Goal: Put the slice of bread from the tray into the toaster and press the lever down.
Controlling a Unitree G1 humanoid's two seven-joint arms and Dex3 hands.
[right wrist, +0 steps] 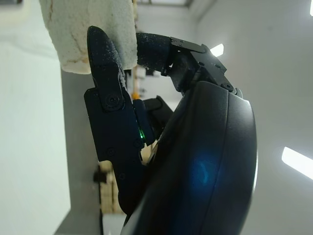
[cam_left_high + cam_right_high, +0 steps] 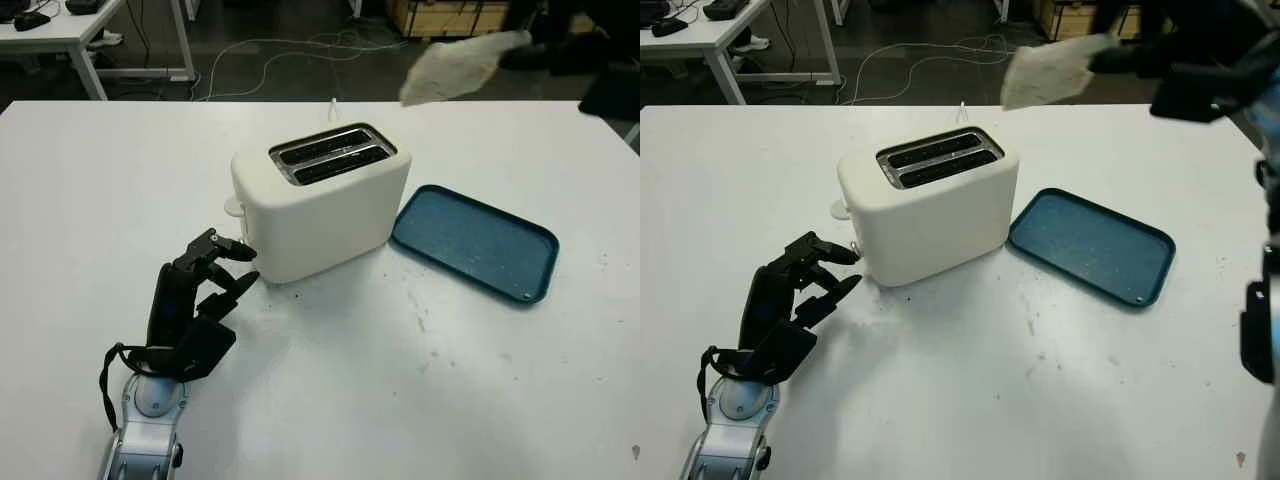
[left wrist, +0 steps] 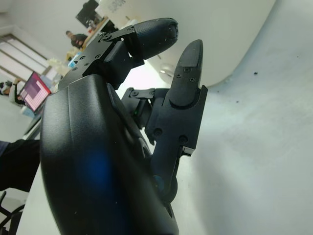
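A slice of bread (image 2: pixel 1048 72) hangs in the air above and behind the right end of the white toaster (image 2: pixel 930 205); my right hand (image 2: pixel 1120 55) is shut on it, its fingers (image 1: pixel 110 88) pinching the pale slice (image 1: pixel 83 29). The toaster's two top slots (image 2: pixel 332 155) show nothing inside, and a small lever knob (image 2: pixel 233 207) sticks out on its left end. The blue tray (image 2: pixel 475 242) lies bare to the right of the toaster. My left hand (image 2: pixel 215 275) is held above the table just left of the toaster's front corner, open, its fingers (image 3: pixel 183 83) close to the toaster wall.
The white table (image 2: pixel 330 390) has free room in front and to the left. Behind its far edge are a floor with cables (image 2: pixel 270 60), another table (image 2: pixel 70 30) at the back left and wooden crates (image 2: pixel 445 15).
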